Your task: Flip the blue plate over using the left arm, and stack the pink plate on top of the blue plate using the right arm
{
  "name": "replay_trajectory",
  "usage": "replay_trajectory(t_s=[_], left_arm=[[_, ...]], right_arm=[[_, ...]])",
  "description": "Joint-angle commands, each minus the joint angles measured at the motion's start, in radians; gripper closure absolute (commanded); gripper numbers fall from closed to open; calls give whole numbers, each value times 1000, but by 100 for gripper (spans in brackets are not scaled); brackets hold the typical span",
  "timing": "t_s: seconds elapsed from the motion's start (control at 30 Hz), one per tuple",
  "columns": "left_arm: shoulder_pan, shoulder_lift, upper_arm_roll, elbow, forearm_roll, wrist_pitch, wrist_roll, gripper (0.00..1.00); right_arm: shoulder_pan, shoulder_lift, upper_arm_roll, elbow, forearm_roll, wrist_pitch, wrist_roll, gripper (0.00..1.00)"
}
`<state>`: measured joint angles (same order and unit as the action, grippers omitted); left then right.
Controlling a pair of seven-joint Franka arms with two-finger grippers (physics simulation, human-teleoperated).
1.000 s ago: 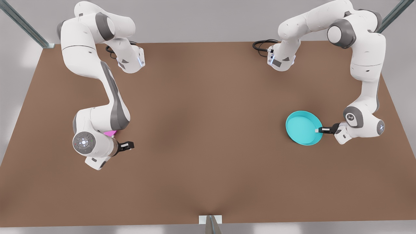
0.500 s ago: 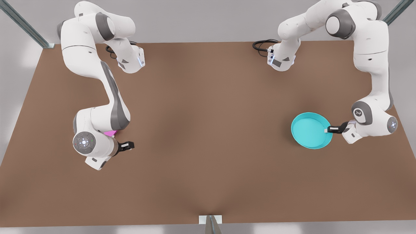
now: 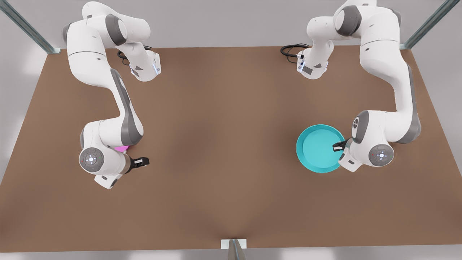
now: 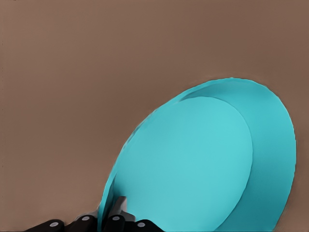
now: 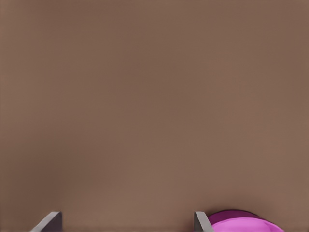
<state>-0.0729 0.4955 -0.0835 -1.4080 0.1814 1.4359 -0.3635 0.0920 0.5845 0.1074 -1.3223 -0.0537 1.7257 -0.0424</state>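
Front view: left gripper [image 3: 337, 146] clamped on rim of blue plate [image 3: 317, 151] at the front view's right, tilted off surface [image 3: 223, 144] for flipping. Right gripper [image 3: 144, 161] waiting beside pink plate [image 3: 122, 147].

Left wrist view: jaws pinching rim.

Right wrist view: jaws apart.

Two plates, two arms.

Large brown matte table [image 3: 223, 151] seen from above, pale grey floor around it, 2 grey metal struts [image 3: 27, 27] at far corners, soft even lighting
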Motion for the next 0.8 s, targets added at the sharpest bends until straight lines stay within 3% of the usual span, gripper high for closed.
replay_trajectory(t_s=[0.0,0.17,0.33,0.47,0.77], left_arm=[[-22,0,1,17,81,-26,-32,79],[-260,3,1,70,371,-169,-328,79],[-559,69,1,70,696,-190,-571,79],[-708,132,1,69,819,-192,-677,79],[-815,313,2,69,1003,-227,-1034,79]], right_arm=[[0,0,0,0,0,0,-1,0],[2,0,0,-5,0,5,1,0],[0,0,0,-9,0,9,1,0],[0,1,0,-9,0,11,1,0],[-3,1,0,-11,3,9,-1,0]])
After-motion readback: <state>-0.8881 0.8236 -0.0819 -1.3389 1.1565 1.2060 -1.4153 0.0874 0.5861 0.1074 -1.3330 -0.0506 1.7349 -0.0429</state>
